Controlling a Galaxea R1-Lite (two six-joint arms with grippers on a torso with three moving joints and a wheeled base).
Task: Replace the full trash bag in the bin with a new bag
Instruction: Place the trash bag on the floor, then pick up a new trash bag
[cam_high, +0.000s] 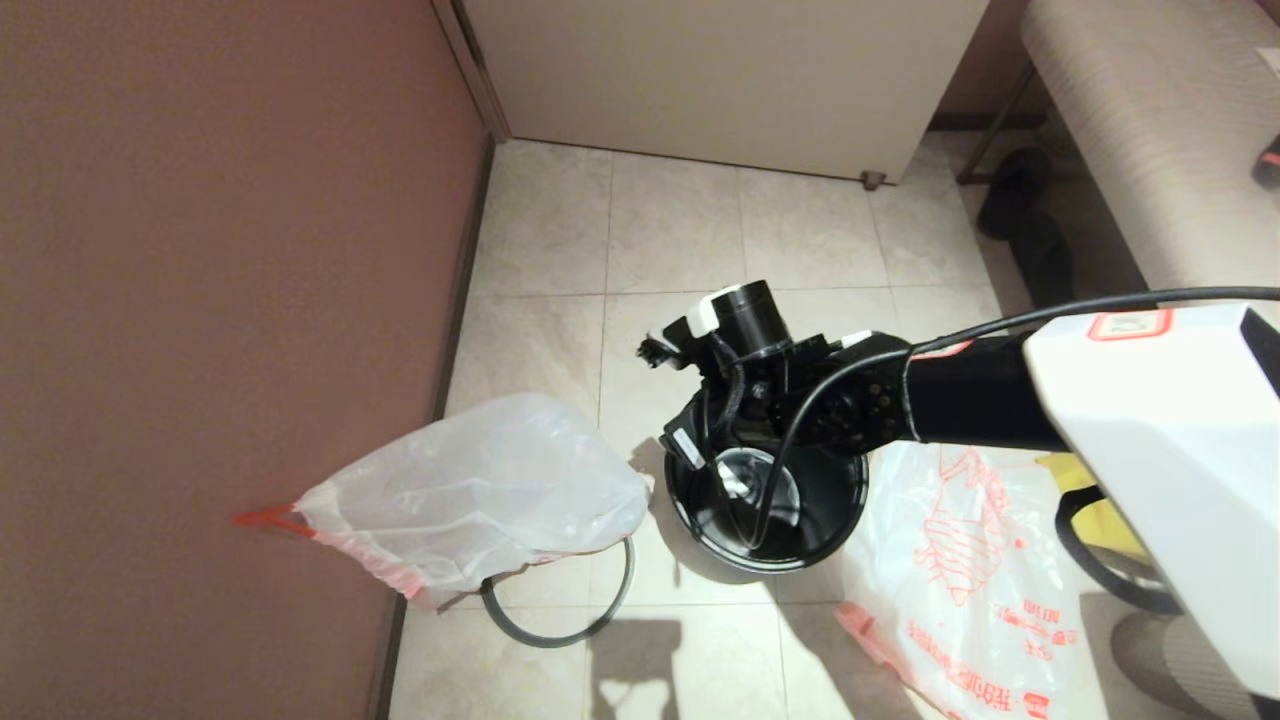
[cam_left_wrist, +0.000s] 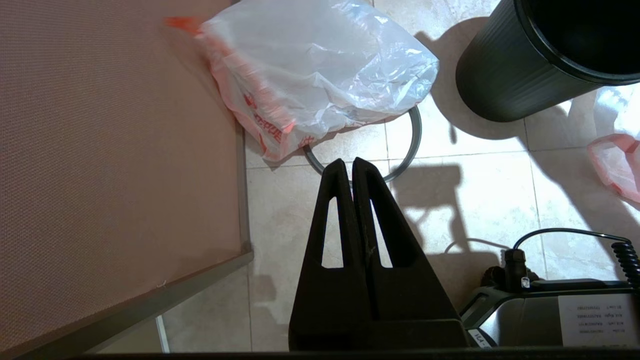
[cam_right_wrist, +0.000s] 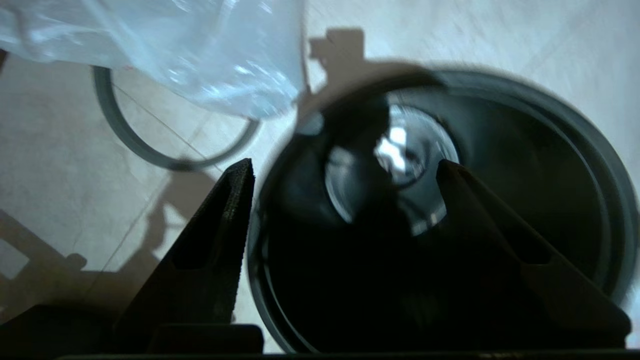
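The right gripper (cam_right_wrist: 345, 170) hangs just above the open mouth of the bin (cam_high: 850, 500), its jaws spread wide and holding nothing; one finger sits over the rim, the other over the dark interior. The bin is bare inside, its shiny bottom showing, so no liner is fitted yet.

The full trash bag (cam_high: 480, 490) lies on the floor well off to the gripper's side, against the wall, resting on part of the grey rim ring (cam_high: 560, 620). It looks light and soft, bulging with air more than weight; its film would likely slip and crumple under a pinch, so the gathered red-orange hem (cam_high: 270, 518) is the surer place to take it.

The new bag (cam_high: 960, 560) lies flat on the floor on the opposite side of the bin from the full one, close to the bin's wall. It is thin, limp and probably slippery, with layers that may cling together. A pinch at its red-orange hem edge (cam_high: 870, 630) seems best, since it must be opened there and draped over the bin's rim.

The left gripper (cam_left_wrist: 352, 167) is parked high, with jaws pressed together, pointing toward the ring.
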